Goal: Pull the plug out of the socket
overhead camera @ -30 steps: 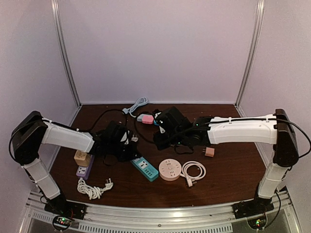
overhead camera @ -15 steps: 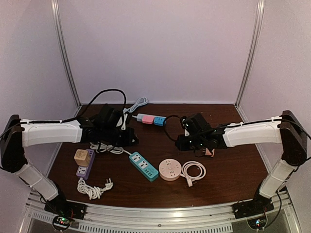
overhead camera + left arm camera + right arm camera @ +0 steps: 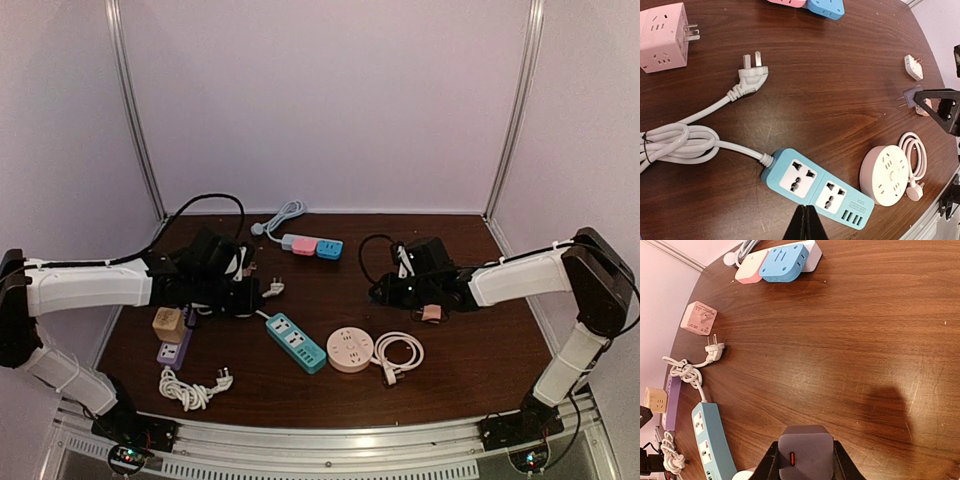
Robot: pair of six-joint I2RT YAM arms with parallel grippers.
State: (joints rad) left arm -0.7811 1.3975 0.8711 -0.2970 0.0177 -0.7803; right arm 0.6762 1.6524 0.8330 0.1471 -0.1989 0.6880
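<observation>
Over the right half of the table (image 3: 480,370), we see the right gripper (image 3: 805,460) pinching the grey plug (image 3: 805,442) by its two flanks. The plug is free of any socket and, judging by the shadow on the wood, held clear of the surface. Both outlets of the teal power strip (image 3: 815,187) stand empty, well apart from the plug, so we read the pull itself as done. The left gripper (image 3: 805,225) hangs near the strip with its jaws pressed together on nothing; its tips are clear of the casing.

What could go wrong now is a slip. The fingers hold only smooth side walls, so a quick swing or a loosened squeeze could let the plug twist and drop. It would likely land on the bare wood beneath it. A low carry could also catch the prongs on the wood.

Seen from the left wrist, the plug's prongs point toward the table's middle and the left arm. Its long axis slants down toward the tabletop, from rear face to pins. From the right wrist we see only that rear face, with a small orange slot; the pins are hidden there.
</observation>
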